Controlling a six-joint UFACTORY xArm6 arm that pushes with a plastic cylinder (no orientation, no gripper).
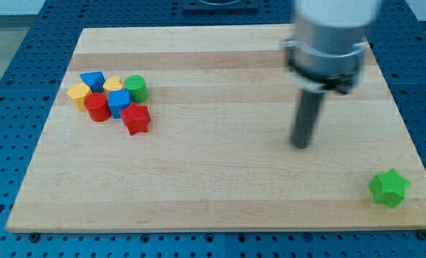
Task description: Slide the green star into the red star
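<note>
The green star [389,188] lies near the board's bottom right corner. The red star [136,118] lies at the left, at the lower right of a cluster of blocks. My tip [301,145] rests on the board right of centre, up and to the left of the green star and well apart from it. The red star is far to the tip's left.
The cluster by the red star holds a green cylinder [136,87], a blue cube [119,102], a red cylinder [97,107], a yellow block [79,94], a blue block [92,79] and a small yellow block [113,84]. The wooden board [213,179] lies on a blue perforated table.
</note>
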